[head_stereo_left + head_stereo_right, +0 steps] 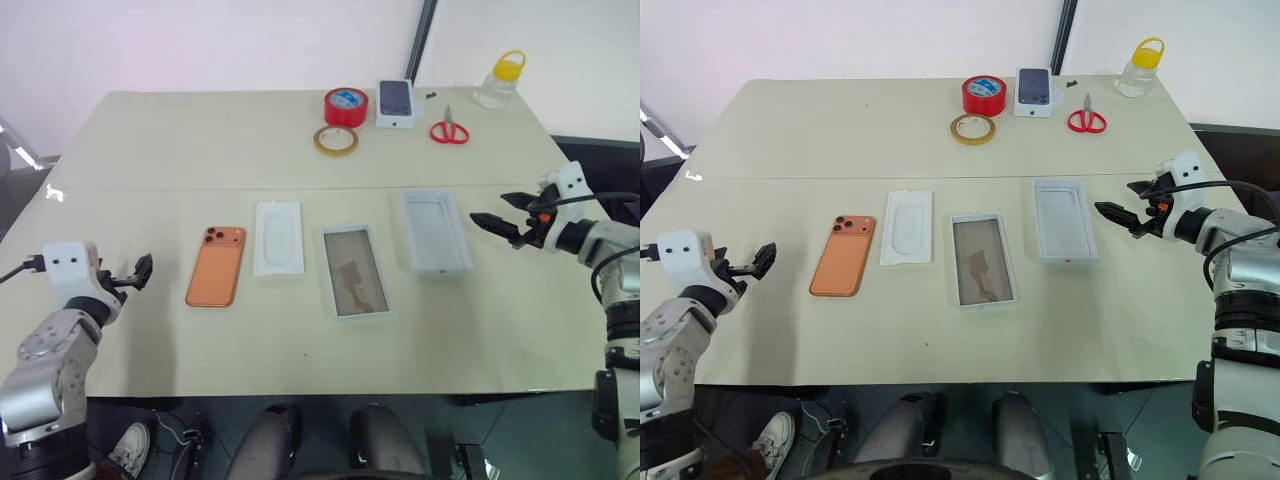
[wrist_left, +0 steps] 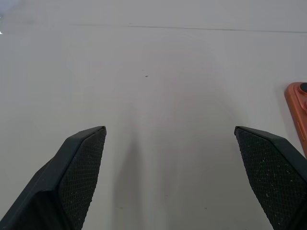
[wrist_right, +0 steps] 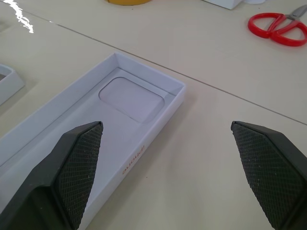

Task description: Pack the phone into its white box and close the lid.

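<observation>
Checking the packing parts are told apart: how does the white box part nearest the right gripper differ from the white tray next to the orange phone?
The white box has raised walls around a hollow bearing a rounded recess; the white tray lies flatter, with a raised oval in its middle. The box lies close to the open right gripper; the tray lies beside the phone. Both are white, rectangular, empty and flat on the table.

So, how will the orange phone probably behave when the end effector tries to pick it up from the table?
The orange phone lies flat on the table, so its low edges probably give little to grip. It looks rigid and should not bend. Its smooth back may slip between the pads, and it would likely slide, not roll, if pushed.
</observation>
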You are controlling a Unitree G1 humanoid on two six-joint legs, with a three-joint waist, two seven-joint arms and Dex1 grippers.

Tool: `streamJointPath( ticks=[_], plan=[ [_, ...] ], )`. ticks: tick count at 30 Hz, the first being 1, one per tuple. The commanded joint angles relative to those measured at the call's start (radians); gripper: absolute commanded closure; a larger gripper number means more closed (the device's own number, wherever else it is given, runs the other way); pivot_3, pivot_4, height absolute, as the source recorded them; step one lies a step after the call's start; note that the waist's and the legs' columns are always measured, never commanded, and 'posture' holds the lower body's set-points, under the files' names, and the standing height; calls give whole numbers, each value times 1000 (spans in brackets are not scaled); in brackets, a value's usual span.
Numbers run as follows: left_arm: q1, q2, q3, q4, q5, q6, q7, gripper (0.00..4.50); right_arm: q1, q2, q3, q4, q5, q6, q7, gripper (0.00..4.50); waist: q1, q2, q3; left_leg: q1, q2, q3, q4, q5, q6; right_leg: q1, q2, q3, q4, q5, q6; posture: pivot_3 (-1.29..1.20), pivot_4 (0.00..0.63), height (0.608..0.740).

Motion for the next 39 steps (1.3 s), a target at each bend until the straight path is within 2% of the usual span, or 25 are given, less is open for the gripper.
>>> streamJointPath(
  ticks=[1, 15, 19, 23, 31, 37, 39],
  plan=[
    [0, 10, 13, -37, -2, -9, -2, 0, -6, -20, -11, -31, 0, -10, 9, 36, 0, 0, 0, 0, 0, 0, 0, 0, 0, 0, 0, 0, 0, 0, 0, 0, 150, 740],
    [-59, 41, 5, -6, -18, 21, -23, 0, 21, 3, -14, -124, 17, 4, -3, 36, 1, 0, 0, 0, 0, 0, 0, 0, 0, 0, 0, 0, 0, 0, 0, 0, 150, 740],
    [-102, 38, -19, -34, -58, 84, -39, 0, 68, 23, 20, -284, 35, 53, 17, 36, 0, 0, 0, 0, 0, 0, 0, 0, 0, 0, 0, 0, 0, 0, 0, 0, 150, 740],
    [-149, 29, -115, -68, -82, 182, -52, 0, 121, 53, 89, -514, 64, 124, 40, 36, 0, 0, 0, 0, 0, 0, 0, 0, 0, -1, 0, 0, 1, 0, 0, 0, 150, 740],
    [-227, 0, -202, -109, -182, 328, -96, 0, 187, 149, 213, -858, 93, 297, -64, 36, 3, 0, 0, -1, 1, 0, 1, 0, 0, -1, 1, 0, 1, 0, 0, 0, 150, 740],
    [-275, -11, -118, -95, -224, 497, 1, 0, 153, 233, 338, -979, 68, 430, -180, 36, -4, 0, 0, 0, 1, 0, 0, 0, 0, -3, 2, 1, 2, 0, 0, 0, 150, 740],
    [-302, -49, -56, -107, -273, 556, 37, 0, 120, 272, 383, -992, 65, 468, -205, 36, -4, 0, 0, -1, 1, 0, 0, 0, 0, -4, 2, 2, 3, 0, 0, 0, 150, 740]
  ],
)
